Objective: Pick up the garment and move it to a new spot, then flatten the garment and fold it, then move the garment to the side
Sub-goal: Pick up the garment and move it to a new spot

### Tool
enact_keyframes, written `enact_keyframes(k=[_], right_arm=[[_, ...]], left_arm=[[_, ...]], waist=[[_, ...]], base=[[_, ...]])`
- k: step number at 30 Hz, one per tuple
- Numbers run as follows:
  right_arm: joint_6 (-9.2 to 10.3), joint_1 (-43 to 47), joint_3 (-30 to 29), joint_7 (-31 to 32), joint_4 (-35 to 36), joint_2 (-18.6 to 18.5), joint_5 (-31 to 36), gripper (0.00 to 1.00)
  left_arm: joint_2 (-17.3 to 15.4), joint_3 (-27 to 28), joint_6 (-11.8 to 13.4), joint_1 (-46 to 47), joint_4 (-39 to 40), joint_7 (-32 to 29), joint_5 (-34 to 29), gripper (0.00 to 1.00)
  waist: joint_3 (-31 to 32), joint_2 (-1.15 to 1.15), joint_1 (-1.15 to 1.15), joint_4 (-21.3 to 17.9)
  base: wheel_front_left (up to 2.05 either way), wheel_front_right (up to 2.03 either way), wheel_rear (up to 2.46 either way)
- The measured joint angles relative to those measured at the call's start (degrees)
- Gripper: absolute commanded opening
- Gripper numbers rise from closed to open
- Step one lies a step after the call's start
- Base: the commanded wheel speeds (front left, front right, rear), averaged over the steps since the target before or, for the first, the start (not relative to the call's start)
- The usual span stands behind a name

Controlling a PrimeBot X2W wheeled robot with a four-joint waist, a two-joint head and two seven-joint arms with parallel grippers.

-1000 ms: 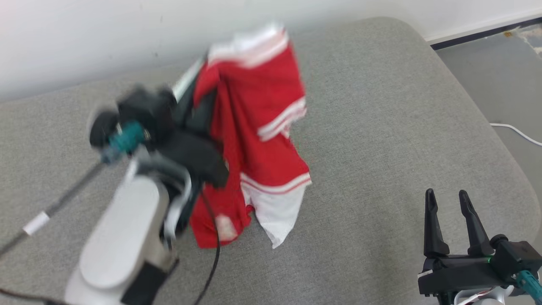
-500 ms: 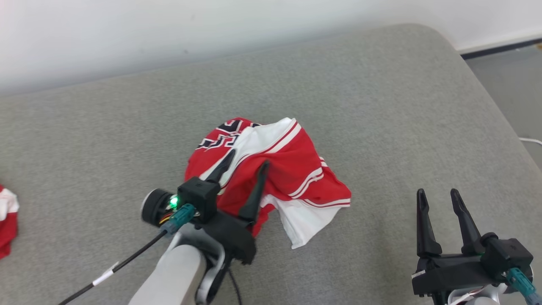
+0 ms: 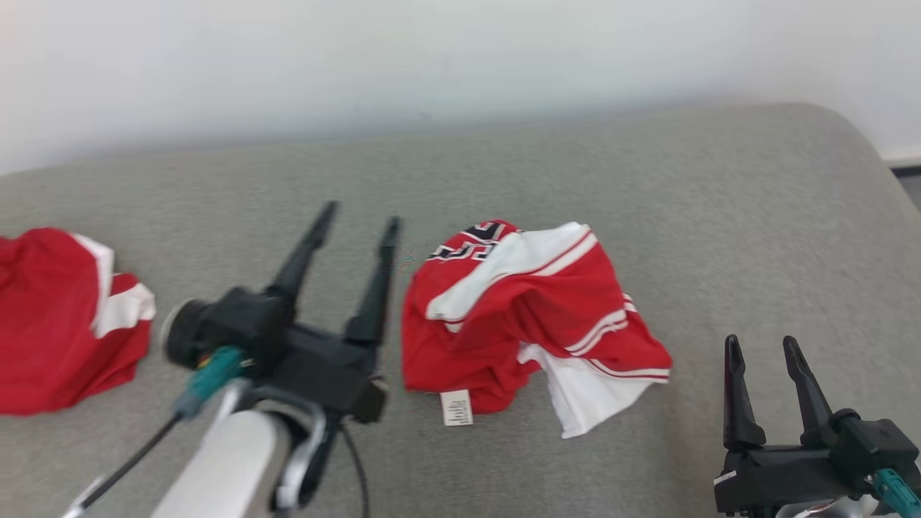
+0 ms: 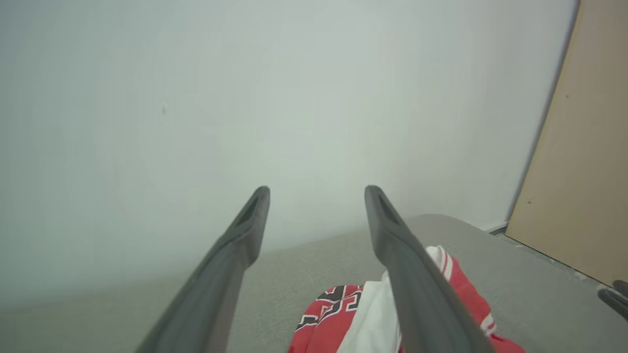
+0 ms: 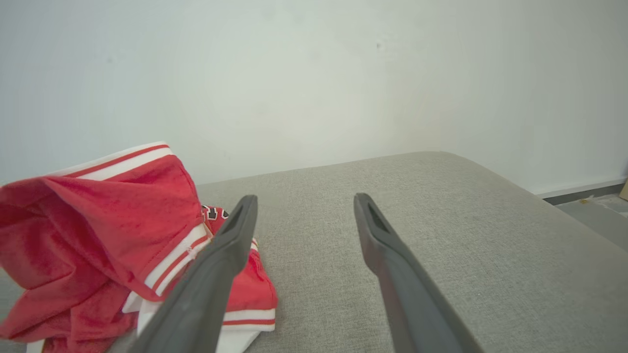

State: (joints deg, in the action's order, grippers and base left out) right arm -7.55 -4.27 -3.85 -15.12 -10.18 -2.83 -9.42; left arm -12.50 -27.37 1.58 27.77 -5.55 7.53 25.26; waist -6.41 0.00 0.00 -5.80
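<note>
Grey cushion (image 3: pixel 647 180) by a white wall (image 3: pixel 460 57) carries the crumpled red garment (image 3: pixel 532 316) near its middle; left fingers (image 3: pixel 375 288) stand wide apart, empty, just beside it; right fingers (image 3: pixel 735 396) are also spread and empty; another red cloth (image 3: pixel 57 324) lies far left.

The left gripper (image 3: pixel 360 217) was seen at the lower left of the head view, raised and stretched forward, its two long dark fingers (image 3: pixel 298 252) spread apart and angled up and slightly to the right. Its black wrist block (image 3: pixel 316 370), fitted with a teal plug (image 3: pixel 216 363) and a dark cable (image 3: pixel 122 467), was carried on a pale forearm (image 3: pixel 223 460) rising from the bottom edge. The right gripper (image 3: pixel 760 342) was held low at the lower right, its fingers upright and likewise parted above a black base (image 3: pixel 784 471). In both wrist views, open space was shown between each pair of fingers, and nothing was gripped.
</note>
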Motion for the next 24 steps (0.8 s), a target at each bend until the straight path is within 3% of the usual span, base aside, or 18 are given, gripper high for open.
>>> enact_keyframes(k=[8, 13, 18, 24], right_arm=[[0.00, 0.6, -0.1, 0.0, 0.3, 0.0, 0.8, 1.00], [0.00, 0.7, 0.5, 0.0, 0.1, 0.0, 1.2, 1.00], [0.00, 1.3, 1.0, 0.0, -0.2, 0.0, 1.5, 1.00], [0.00, 1.8, 1.6, 0.0, -0.7, 0.0, 1.5, 1.00]], left_arm=[[-6.5, 7.5, 2.6, -6.5, 2.9, 4.5, 1.7, 1.00], [-8.3, 13.4, 4.3, -13.5, 1.8, 6.9, 3.0, 1.00], [-7.6, 17.3, 4.4, -19.5, 1.4, 7.4, 2.7, 1.00], [-5.1, 22.1, 2.3, -24.7, 2.5, 7.5, -1.8, 1.00]], waist=[[1.8, 0.00, 0.00, 4.8], [3.4, 0.00, 0.00, 6.2], [4.5, 0.01, 0.00, 6.1], [5.0, 0.01, 0.00, 5.6]], base=[[0.00, 0.00, 0.00], [0.00, 0.00, 0.00], [0.00, 0.00, 0.00], [0.00, 0.00, 0.00]])
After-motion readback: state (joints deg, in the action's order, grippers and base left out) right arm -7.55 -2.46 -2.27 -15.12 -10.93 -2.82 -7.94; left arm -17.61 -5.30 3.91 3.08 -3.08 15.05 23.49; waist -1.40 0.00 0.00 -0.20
